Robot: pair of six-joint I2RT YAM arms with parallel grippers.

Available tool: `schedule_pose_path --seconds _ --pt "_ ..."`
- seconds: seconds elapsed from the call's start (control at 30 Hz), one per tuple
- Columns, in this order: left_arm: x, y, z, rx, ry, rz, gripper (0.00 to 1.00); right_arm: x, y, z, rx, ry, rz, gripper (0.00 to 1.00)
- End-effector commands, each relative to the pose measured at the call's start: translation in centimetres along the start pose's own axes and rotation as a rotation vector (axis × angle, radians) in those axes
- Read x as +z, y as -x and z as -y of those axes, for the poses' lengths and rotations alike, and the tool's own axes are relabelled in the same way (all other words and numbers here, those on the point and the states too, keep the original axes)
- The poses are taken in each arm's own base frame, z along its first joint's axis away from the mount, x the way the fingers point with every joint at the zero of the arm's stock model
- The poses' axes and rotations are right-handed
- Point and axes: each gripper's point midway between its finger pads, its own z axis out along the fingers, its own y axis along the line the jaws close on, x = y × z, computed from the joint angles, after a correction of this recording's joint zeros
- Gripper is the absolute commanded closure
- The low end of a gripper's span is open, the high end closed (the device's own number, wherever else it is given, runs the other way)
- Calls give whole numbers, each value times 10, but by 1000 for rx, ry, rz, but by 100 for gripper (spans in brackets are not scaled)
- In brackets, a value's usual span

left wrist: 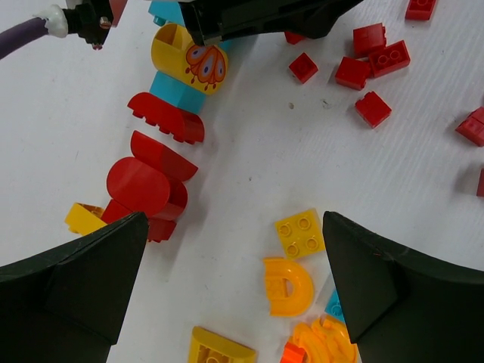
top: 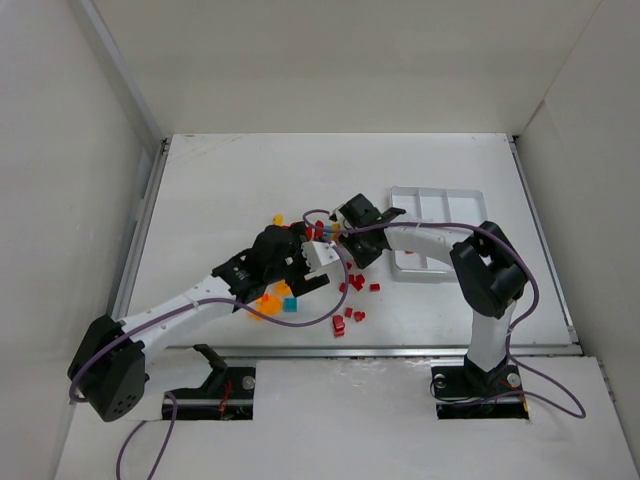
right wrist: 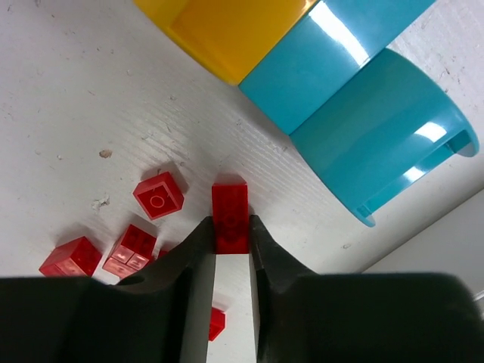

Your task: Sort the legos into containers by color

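Observation:
In the right wrist view my right gripper (right wrist: 230, 227) is shut on a small red lego (right wrist: 230, 210) that stands on the table. Loose red legos (right wrist: 159, 194) lie just left of it. Large cyan pieces (right wrist: 378, 128) and a yellow piece (right wrist: 227, 30) lie beyond it. My left gripper (left wrist: 234, 257) is open, with a yellow square lego (left wrist: 300, 233) and an orange arch (left wrist: 289, 286) lying between its fingers. A joined row of red, cyan and yellow legos (left wrist: 155, 178) runs up its left side. The white tray of containers (top: 440, 190) stands at the right, behind the right arm.
More red legos (top: 355, 282) are scattered at the table's middle, with orange and cyan pieces (top: 275, 302) under the left arm. The two grippers (top: 330, 232) work close together over the pile. White walls enclose the table on the left, the back and the right.

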Motion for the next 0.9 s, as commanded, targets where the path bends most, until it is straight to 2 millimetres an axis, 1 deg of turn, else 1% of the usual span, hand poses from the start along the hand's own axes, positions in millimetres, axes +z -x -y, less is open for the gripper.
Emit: schedule_pose_path --seconds 0.0,0.03,0.13,0.17,0.2,0.23,0.27,0.3,0.33,0.37,0.4,0.43,0.47,0.5,0.53,0.6,0.63,0.67,0.73,0.77,0.83,0.87 --pt "2 3 -5 -9 22 19 0 6 2 -1 -2 -6 12 78" --pt "2 3 -5 -9 22 19 0 2 9 -4 8 6 32 80" --pt "3 4 -8 -9 30 14 0 -13 19 -6 35 17 77 85" --pt "5 3 -8 -9 30 14 0 -33 31 -5 52 18 136 85" --pt "5 3 -8 -9 30 14 0 -44 38 -5 99 13 180 85" --pt "6 7 -8 -7 26 31 0 -57 44 8 157 -28 229 85" --pt "8 4 -6 -8 19 21 0 -71 52 29 245 -72 295 85" --pt "13 3 -4 3 5 21 0 -98 53 43 391 -95 378 85" --pt "17 1 1 27 -24 18 0 -110 51 58 483 -127 421 85" --pt "20 1 0 36 -29 10 0 -121 45 91 605 -203 469 85" --pt "29 3 0 34 -46 1 0 -129 29 102 676 -231 485 85" --pt "32 3 -1 33 -50 -5 0 -130 24 112 735 -250 496 85" --pt "35 1 0 31 -59 -19 0 -128 16 121 755 -275 487 85" --pt "40 1 2 43 -73 -24 1 -119 0 133 784 -307 420 85" --pt "40 1 2 63 -81 -18 1 -98 -14 139 783 -340 319 85" --pt "43 1 2 113 -88 -8 1 -81 -35 143 765 -404 182 85" --pt "44 4 0 126 -80 3 1 -71 -32 145 763 -406 160 85" --pt "46 2 5 130 -93 -3 1 -71 -32 145 751 -407 157 85" --pt "49 2 5 130 -93 -3 1 -71 -21 147 755 -394 200 83" --pt "48 5 1 131 -80 -1 1 -79 -17 148 758 -392 226 79" --pt "50 2 2 130 -86 -8 1 -82 -13 149 760 -391 247 73" --pt "51 5 1 132 -79 0 1 -82 -15 148 759 -392 238 70"
